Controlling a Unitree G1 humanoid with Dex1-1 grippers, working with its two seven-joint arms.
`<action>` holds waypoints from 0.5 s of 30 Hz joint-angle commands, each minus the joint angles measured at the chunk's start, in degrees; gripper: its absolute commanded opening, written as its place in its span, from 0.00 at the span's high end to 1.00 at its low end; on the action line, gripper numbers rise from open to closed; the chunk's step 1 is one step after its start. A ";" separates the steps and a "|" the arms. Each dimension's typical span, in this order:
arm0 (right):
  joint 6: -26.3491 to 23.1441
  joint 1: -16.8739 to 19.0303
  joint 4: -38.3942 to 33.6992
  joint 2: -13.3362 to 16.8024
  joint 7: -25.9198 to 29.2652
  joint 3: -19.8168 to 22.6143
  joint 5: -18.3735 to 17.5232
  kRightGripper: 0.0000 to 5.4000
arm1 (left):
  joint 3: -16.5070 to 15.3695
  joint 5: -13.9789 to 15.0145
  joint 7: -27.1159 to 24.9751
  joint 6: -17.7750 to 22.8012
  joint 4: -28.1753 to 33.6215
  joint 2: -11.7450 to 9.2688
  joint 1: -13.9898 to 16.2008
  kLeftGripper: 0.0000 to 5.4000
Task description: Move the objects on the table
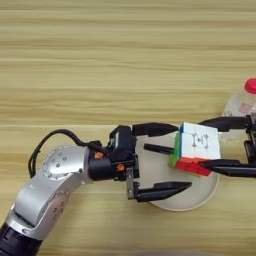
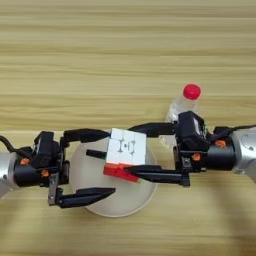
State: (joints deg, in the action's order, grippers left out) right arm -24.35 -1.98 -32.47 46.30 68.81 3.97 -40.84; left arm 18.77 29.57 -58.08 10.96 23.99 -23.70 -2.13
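Left eye view: the left gripper (image 1: 172, 160) is reaching in from the left over the plate (image 1: 200, 197), its two black fingers spread wide, one above and one below the plate's near half, pinching nothing. The cube (image 1: 196, 148) is sitting just beyond those fingertips, tilted, white face up and slightly toward the camera, green face toward the left gripper, red face along the bottom. A black pen (image 1: 159, 148) is lying between the fingers, its long axis running left to right, its tip at the cube's green side. The bottle (image 1: 242, 105) is standing past the cube on the far right.

Right eye view: the right gripper (image 2: 131, 152) is coming in from the right, one finger running behind the cube (image 2: 126, 152) and one along its red lower edge, so it is pinching the cube over the plate (image 2: 95, 200). The bottle (image 2: 182, 105) is standing upright just behind this gripper's wrist, red cap toward the far side. The left gripper (image 2: 102, 162) is waiting, splayed, beside the cube.

Judged from this, the cube is being held for a move or a handover above the table (image 2: 125, 45); next, the right gripper needs to carry it in between the left fingers.
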 commanded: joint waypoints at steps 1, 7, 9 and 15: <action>-0.35 -0.72 -2.55 0.39 -0.23 -0.91 -0.96 0.39 | 0.74 -0.90 -0.16 0.41 -0.31 -0.22 -0.86 0.00; -0.58 -0.24 -4.00 0.44 -0.46 -2.11 -1.55 0.39 | 1.01 -1.05 -0.10 0.34 -0.39 -0.17 -0.99 0.00; -0.63 -0.17 -4.35 0.54 -0.52 -2.07 -1.88 0.39 | 1.13 -1.16 -0.03 0.34 -0.37 -0.13 -0.97 0.00; -0.61 -0.12 -4.45 0.73 -0.65 -2.25 -1.91 0.39 | 1.22 -1.38 0.13 0.24 -0.48 0.10 -1.10 0.00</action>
State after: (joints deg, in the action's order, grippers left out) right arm -24.51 -1.79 -36.12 46.29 68.13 1.83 -42.12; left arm 19.57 29.12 -58.02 10.95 23.97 -23.43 -2.31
